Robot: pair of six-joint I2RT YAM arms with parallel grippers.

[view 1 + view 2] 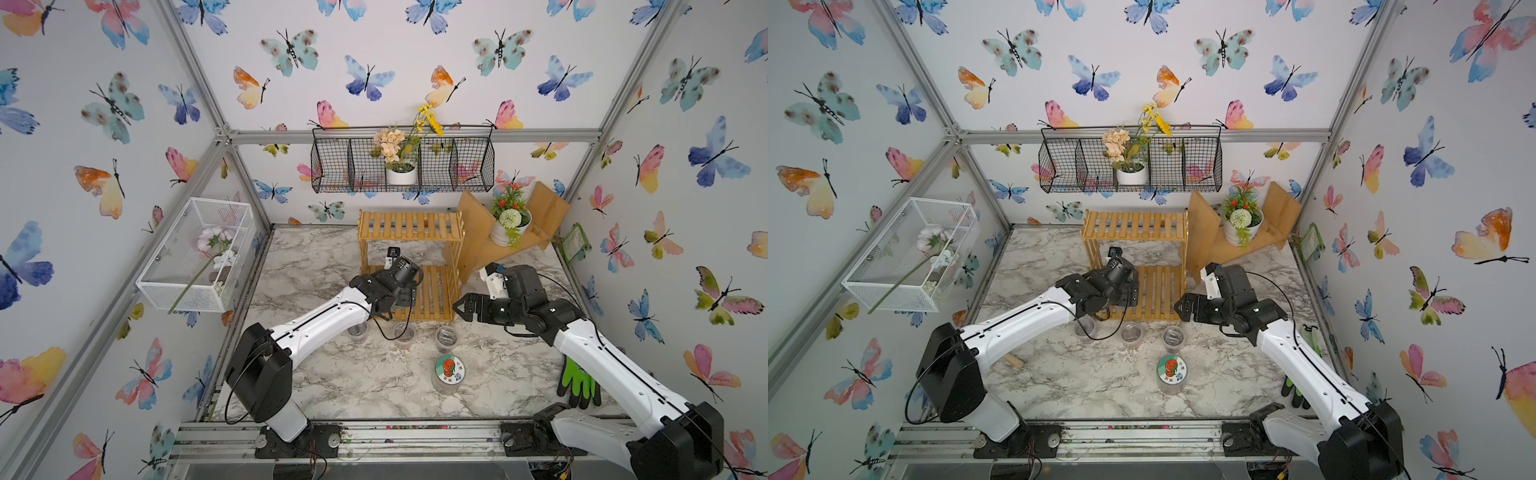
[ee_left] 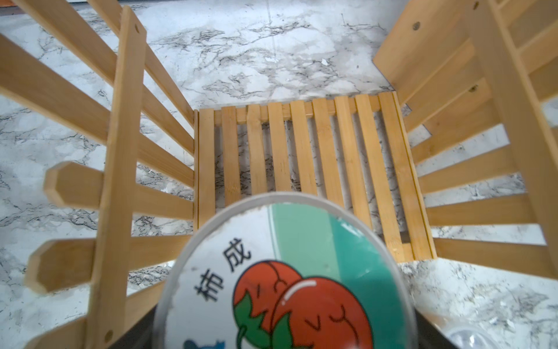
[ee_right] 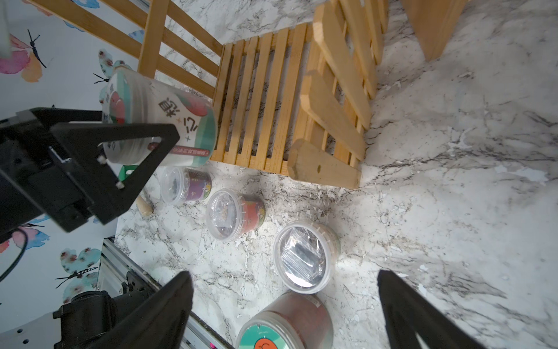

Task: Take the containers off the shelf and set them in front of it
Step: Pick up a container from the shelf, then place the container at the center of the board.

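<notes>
Marble table (image 1: pixel 316 386), butterfly walls. Shelf (image 1: pixel 409 226) far centre. Left gripper (image 1: pixel 399 301) clamped on a jar (image 3: pixel 160 117), held at the lower tier's near-left corner. Right gripper (image 1: pixel 459 309) spread wide, nothing in it, off the shelf's near-right corner. Three cups (image 1: pixel 405 334) in a row on the table just near of the shelf. Second jar (image 1: pixel 449 370) nearer still, upright.

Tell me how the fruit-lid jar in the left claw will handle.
The fruit-lid jar is likely rigid: its wall shows no dent in the left claw. Its glossy label may slip. Its broad base suggests it won't tip easily.
</notes>
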